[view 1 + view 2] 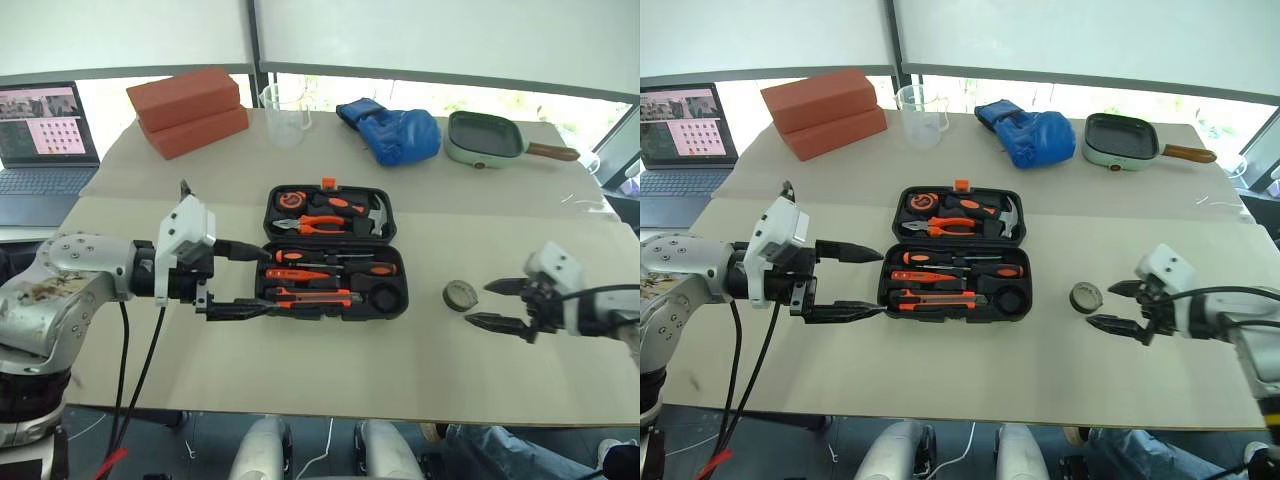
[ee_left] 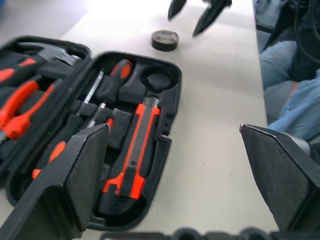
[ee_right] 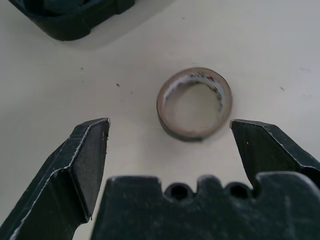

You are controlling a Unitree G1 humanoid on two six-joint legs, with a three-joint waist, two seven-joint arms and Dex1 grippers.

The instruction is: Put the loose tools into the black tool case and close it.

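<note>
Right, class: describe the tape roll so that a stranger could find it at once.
Find the open black tool case mid-table. On its pan side, on bare tabletop, lies the tape roll, just ahead of the open right gripper. It is the only small ring lying loose.

**Orange and black on a beige worktop**

The tool case [image 1: 335, 300] is black, its latch [image 1: 328, 183] orange. Inside, the utility knife [image 2: 135, 150] is orange and black, the screwdrivers [image 1: 335, 257] orange-and-black handled, the pliers [image 1: 322, 225] orange-gripped. The tape roll [image 3: 194, 103] is grey-black with a pale inner ring. The worktop [image 1: 300, 370] is plain beige. Both bricks [image 1: 188, 110] are red-orange, the glove [image 1: 395, 130] blue, the pan [image 1: 485, 138] pale green.
</note>
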